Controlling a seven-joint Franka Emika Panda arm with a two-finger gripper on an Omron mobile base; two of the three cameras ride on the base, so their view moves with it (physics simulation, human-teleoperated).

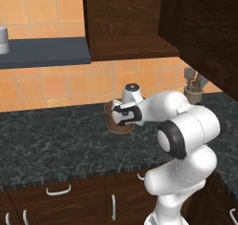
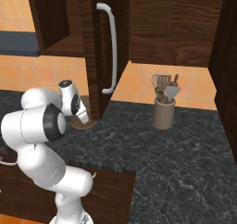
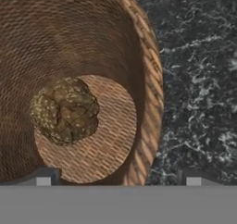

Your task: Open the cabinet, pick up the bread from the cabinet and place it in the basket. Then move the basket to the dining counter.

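While my gripper [image 3: 118, 177] hangs over the basket [image 3: 139, 56], my fingers [image 3: 44, 177] stand wide apart and hold nothing: one tip is over the inside of the basket, the other outside its rim, above the black counter [image 3: 199, 79]. Straight below me the bread [image 3: 65, 109] lies on the woven floor, a lumpy round brown piece with no clear long axis, off-centre toward the far wall from my outer finger. The basket stands upright, mouth up toward me; its far side is cut off. From the left base view my hand [image 1: 128, 110] hides most of the basket [image 1: 114, 122]. Beyond it the cabinet [image 2: 99, 47] stands with its door swung open, handle [image 2: 111, 47] vertical. Farther along sits a crock [image 2: 164, 114] of utensils.
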